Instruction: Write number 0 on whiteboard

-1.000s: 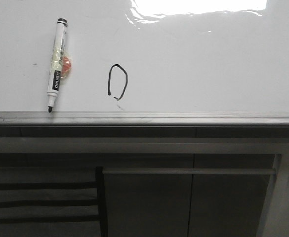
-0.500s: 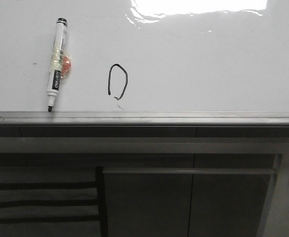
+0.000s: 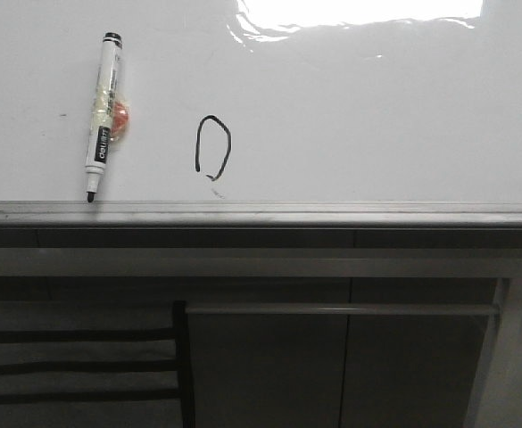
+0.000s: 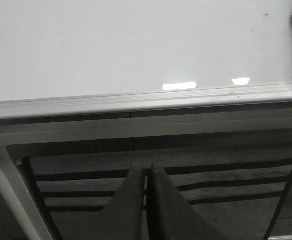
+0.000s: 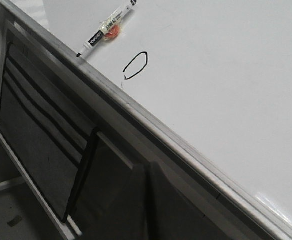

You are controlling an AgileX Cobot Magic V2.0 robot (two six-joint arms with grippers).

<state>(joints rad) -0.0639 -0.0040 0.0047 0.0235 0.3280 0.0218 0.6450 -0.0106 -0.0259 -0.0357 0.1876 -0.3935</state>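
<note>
The whiteboard (image 3: pixel 377 116) is a glossy white flat board with a grey metal edge strip. The number 0 (image 3: pixel 213 145), a thin black oval slightly open at its lower left, is drawn near the front edge; it also shows in the right wrist view (image 5: pixel 136 65). A white marker (image 3: pixel 103 111) with black tip and an orange lump taped to it lies on the board left of the 0, also in the right wrist view (image 5: pixel 106 29). My left gripper (image 4: pixel 146 170) is shut and empty, below the board's edge. My right gripper (image 5: pixel 146 167) is shut and empty, also below the edge.
Bright light glare (image 3: pixel 359 13) sits at the board's far side. Grey cabinet panels (image 3: pixel 341 357) and dark slats (image 3: pixel 73 366) stand below the board's edge strip (image 3: pixel 261 212). A faint smudge (image 3: pixel 216 190) lies just below the 0.
</note>
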